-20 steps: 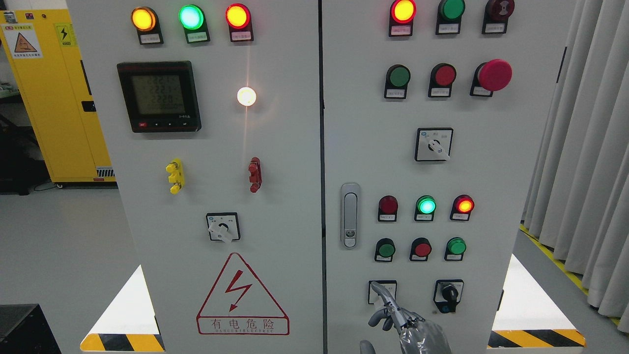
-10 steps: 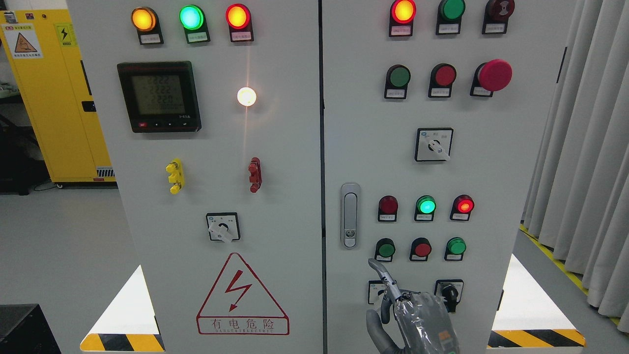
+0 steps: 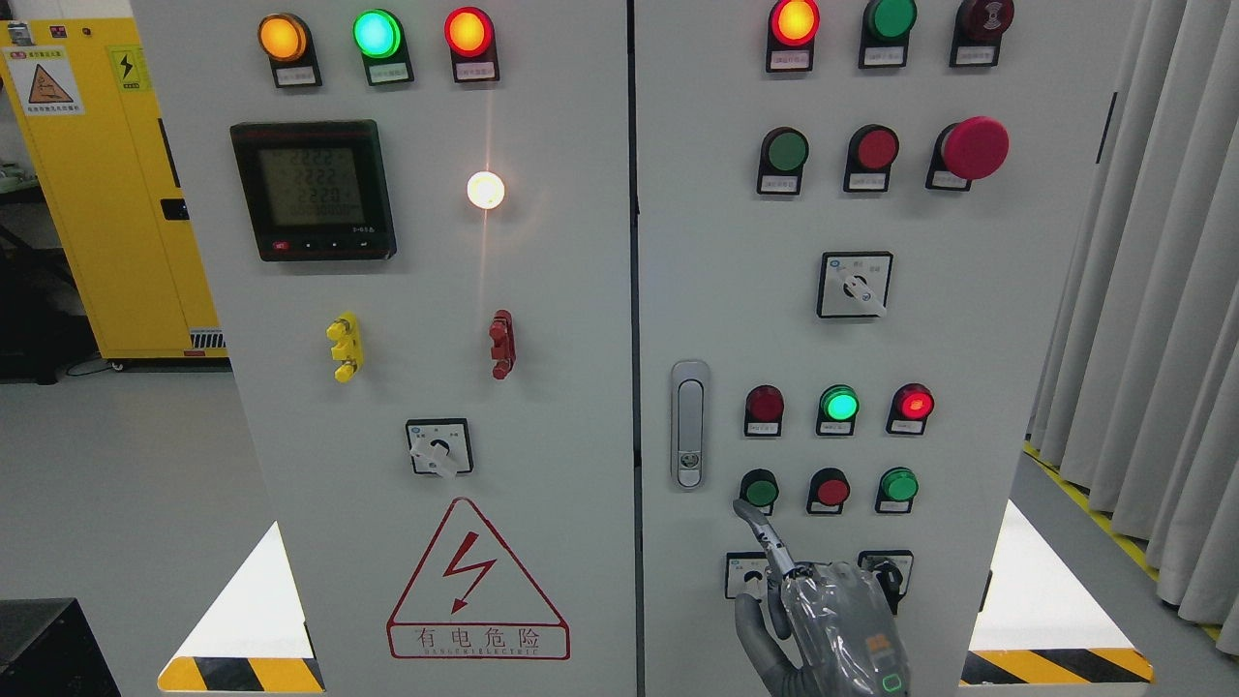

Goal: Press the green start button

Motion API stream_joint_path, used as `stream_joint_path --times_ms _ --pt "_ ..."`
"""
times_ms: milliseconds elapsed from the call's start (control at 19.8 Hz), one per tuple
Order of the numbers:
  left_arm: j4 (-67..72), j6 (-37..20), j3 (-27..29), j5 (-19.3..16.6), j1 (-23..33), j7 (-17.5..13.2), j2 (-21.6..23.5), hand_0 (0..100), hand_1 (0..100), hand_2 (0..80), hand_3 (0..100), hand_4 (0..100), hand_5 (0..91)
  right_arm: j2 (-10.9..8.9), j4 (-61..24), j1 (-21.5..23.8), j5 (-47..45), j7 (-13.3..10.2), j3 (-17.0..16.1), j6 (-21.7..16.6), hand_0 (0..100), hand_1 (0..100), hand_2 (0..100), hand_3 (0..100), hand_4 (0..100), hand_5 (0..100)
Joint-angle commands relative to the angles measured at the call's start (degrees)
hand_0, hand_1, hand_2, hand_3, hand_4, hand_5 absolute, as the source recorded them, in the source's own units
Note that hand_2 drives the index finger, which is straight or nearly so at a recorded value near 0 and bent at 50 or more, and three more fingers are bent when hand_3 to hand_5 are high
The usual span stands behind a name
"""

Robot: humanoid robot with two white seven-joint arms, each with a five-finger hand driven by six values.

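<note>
A dark green round push button [image 3: 760,489] sits at the left end of the lower button row on the right cabinet door [image 3: 968,339]. My right hand [image 3: 779,566] comes up from the bottom edge, wrapped in clear plastic. Its index finger [image 3: 765,537] is stretched out and the other fingers are curled, holding nothing. The fingertip lies just below and left of the dark green button, at its lower rim; I cannot tell whether it touches. The left hand is out of view.
In the same row are a red button [image 3: 831,489] and a brighter green button [image 3: 898,484]. Above them are three indicator lamps [image 3: 839,403]. A selector switch [image 3: 743,573] and a key switch [image 3: 889,569] are partly hidden by the hand. The door handle [image 3: 688,424] is to the left.
My right hand has risen up the panel; the index fingertip moved from the selector switch up to the lower rim of the dark green button.
</note>
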Motion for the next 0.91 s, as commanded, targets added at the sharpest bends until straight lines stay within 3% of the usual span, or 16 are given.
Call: stream_joint_path --times_ms 0,857 --pt "0.02 -0.02 0.0 0.0 0.08 0.02 0.0 12 56 0.0 0 0 0.0 0.04 2.55 -0.54 0.25 -0.07 -0.97 0.02 76 91 0 100 100 100" --pt "0.02 -0.02 0.0 0.0 -0.01 0.02 0.0 12 56 0.0 0 0 0.0 0.04 4.84 -2.12 -0.19 0.1 -0.79 1.07 81 92 0 100 100 100"
